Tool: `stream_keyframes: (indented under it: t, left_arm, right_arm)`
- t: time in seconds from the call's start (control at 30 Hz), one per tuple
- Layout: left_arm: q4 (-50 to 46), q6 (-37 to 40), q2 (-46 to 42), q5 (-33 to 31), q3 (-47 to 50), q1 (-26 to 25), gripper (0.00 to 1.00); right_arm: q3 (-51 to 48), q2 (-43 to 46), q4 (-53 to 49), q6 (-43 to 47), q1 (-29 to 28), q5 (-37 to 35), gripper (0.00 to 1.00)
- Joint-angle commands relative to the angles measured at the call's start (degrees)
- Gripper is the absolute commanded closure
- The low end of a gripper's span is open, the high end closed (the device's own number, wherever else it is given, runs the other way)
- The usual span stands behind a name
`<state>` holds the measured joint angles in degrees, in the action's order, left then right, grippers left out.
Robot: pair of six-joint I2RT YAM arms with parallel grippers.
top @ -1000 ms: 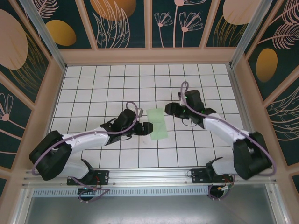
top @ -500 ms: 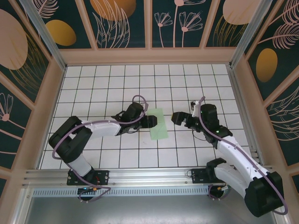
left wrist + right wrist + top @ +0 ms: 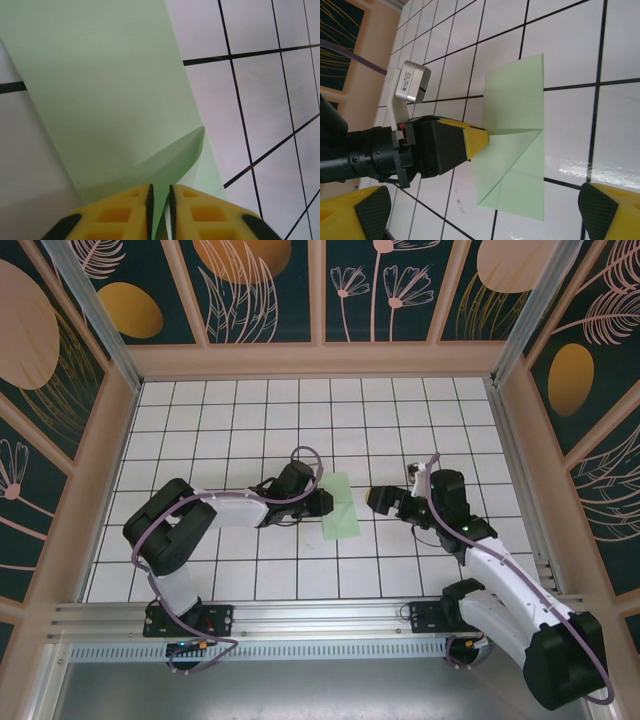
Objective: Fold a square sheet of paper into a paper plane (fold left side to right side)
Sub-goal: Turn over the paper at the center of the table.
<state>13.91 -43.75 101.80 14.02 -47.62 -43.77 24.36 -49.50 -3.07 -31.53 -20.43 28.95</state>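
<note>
Writing: the silver camera box (image 3: 413,80) on the left wrist is facing the right wrist camera, and any print on it is too small to read.
Left arm: the left arm (image 3: 230,510) is lying low over the white gridded worktop (image 3: 200,430). Its elbow is folding back at the near left and its forearm is stretching right toward the middle.
Left claw: the left claw (image 3: 320,502) is pinching the left edge of the square sheet of paper (image 3: 341,506). Its yellow fingertips (image 3: 120,212) are pressing almost together, with the green edge running up between them.
Right arm: the right arm (image 3: 500,570) is rising from its near-right base and bending so that the wrist is pointing left at the sheet.
Right claw: the right claw (image 3: 380,501) is standing spread wide just right of the sheet, apart from it. Its black-padded yellow fingers (image 3: 612,212) are sitting at opposite near corners of the right wrist view.
Sheet: the pale mint-green paper is lying mid-worktop between the two claws, folded into a narrow strip. A flap is curling up beside the left claw, and diagonal creases are meeting there.
</note>
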Motion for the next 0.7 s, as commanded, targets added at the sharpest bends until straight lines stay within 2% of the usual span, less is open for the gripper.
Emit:
stream_keyframes:
  t: [0.0,0.23,0.67]
  left_arm:
    - [1.4,0.5,-3.2,-0.9,1.2,0.4,0.85]
    - [2.3,0.1,-9.2,-2.1,4.0,0.4,0.9]
    - [2.8,-0.3,-10.7,-2.7,5.3,0.4,0.89]
  right_arm:
    - [-2.0,-1.6,7.6,-3.3,0.4,6.2,0.01]
    - [-2.4,-12.0,16.9,-7.6,0.3,11.9,0.19]
    - [0.2,-31.3,30.8,-14.1,-2.7,13.6,0.29]
